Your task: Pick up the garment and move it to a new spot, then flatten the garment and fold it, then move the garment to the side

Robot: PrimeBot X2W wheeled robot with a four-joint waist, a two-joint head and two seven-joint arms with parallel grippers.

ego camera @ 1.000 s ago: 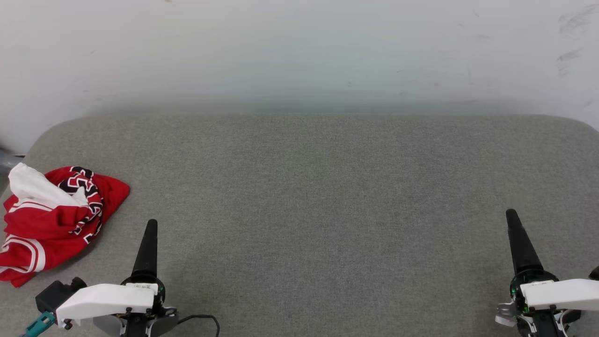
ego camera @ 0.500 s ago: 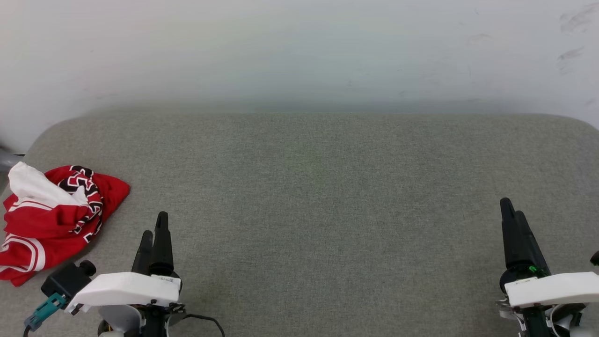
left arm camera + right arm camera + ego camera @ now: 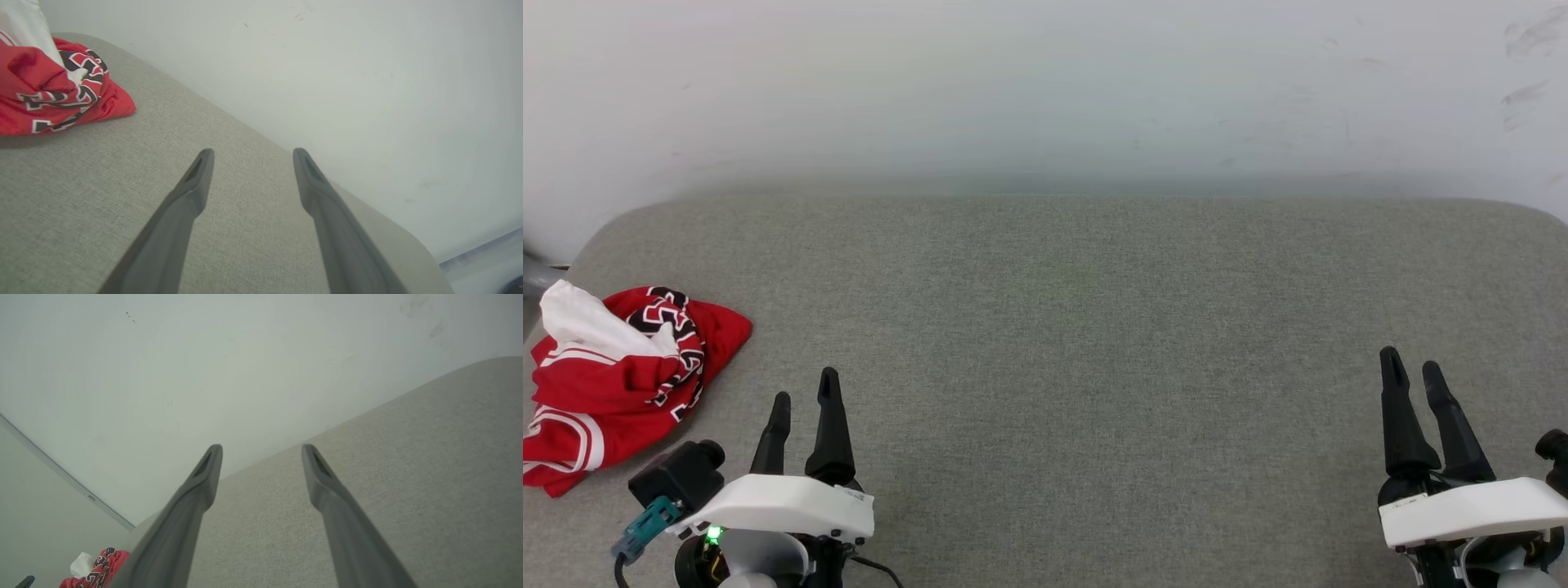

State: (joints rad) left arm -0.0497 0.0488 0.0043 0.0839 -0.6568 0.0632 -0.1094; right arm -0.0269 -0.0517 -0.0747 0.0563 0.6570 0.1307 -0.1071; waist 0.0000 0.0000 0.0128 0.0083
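Observation:
The garment (image 3: 613,380) lies crumpled in a heap at the left edge of the grey cushioned surface (image 3: 1078,327), red with a white sleeve and black white-outlined letters. The left wrist view has the garment (image 3: 53,94) at its upper left, and the right wrist view catches a bit of the garment (image 3: 96,571) at its lower left. My left gripper (image 3: 805,389) hovers open to the right of the heap, apart from it, with nothing between its fingers. At the lower right my right gripper (image 3: 1411,365) stands open and empty, far from the garment.
A pale wall (image 3: 1045,90) rises behind the surface's rounded back edge. The wide grey middle of the surface lies between my two grippers. A black cable and teal connector (image 3: 645,527) hang at my left wrist.
Both wrists have rolled, so each gripper's two fingers now show side by side instead of as one. The left gripper has shifted slightly right, the right gripper slightly left. The garment has not moved.

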